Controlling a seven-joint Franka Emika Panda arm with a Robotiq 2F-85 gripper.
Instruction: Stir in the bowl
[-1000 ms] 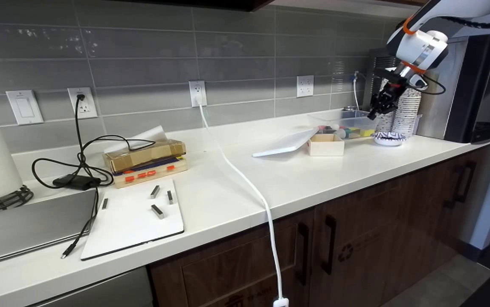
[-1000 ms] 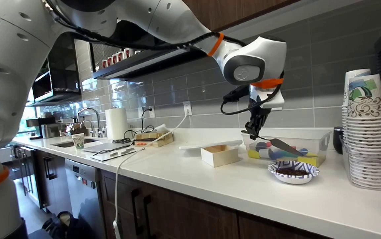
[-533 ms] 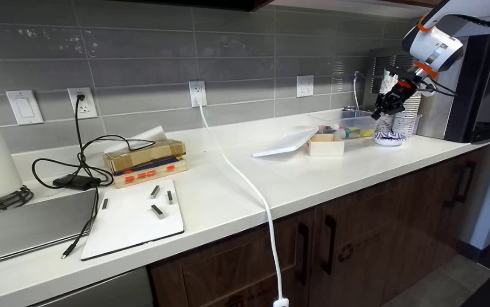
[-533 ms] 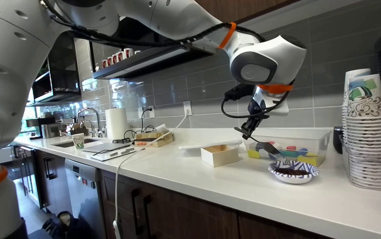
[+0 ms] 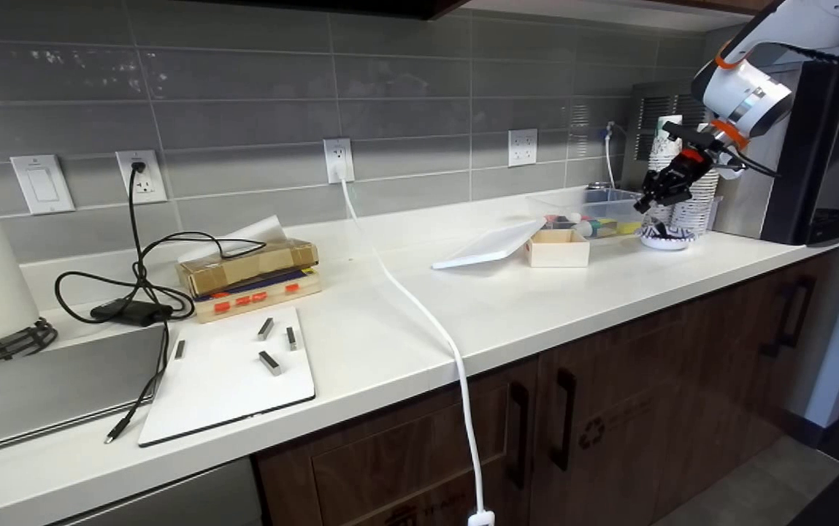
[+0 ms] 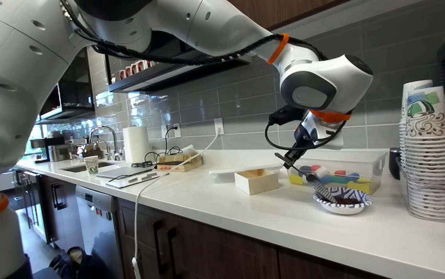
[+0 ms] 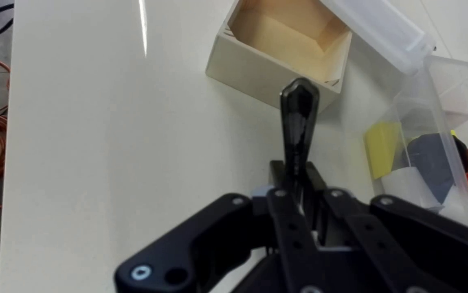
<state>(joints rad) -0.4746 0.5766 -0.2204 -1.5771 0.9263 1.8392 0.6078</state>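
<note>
The bowl (image 6: 344, 210) is shallow, white with a blue pattern, and holds dark loose contents. It stands on the counter and also shows in an exterior view (image 5: 664, 245). My gripper (image 6: 289, 161) is shut on the handle of a dark spatula-like utensil (image 6: 322, 190). The utensil slants down, and its wide end is inside the near-left part of the bowl, over or in the dark contents. In the wrist view the handle (image 7: 299, 101) sticks up between the fingertips (image 7: 297, 173). The bowl and the utensil's wide end are hidden there.
A clear plastic bin (image 6: 377, 170) with coloured objects stands behind the bowl. An open wooden box (image 6: 257, 186) is to its left, with a white lid (image 6: 245, 169) behind. Tall stacks of paper cups (image 6: 431, 174) stand to the right. The counter's front edge is near the bowl.
The utensil's wide end has come down from above the bowl into it. The gripper has tilted and moved slightly lower, still holding the handle. The bowl has not visibly moved.
</note>
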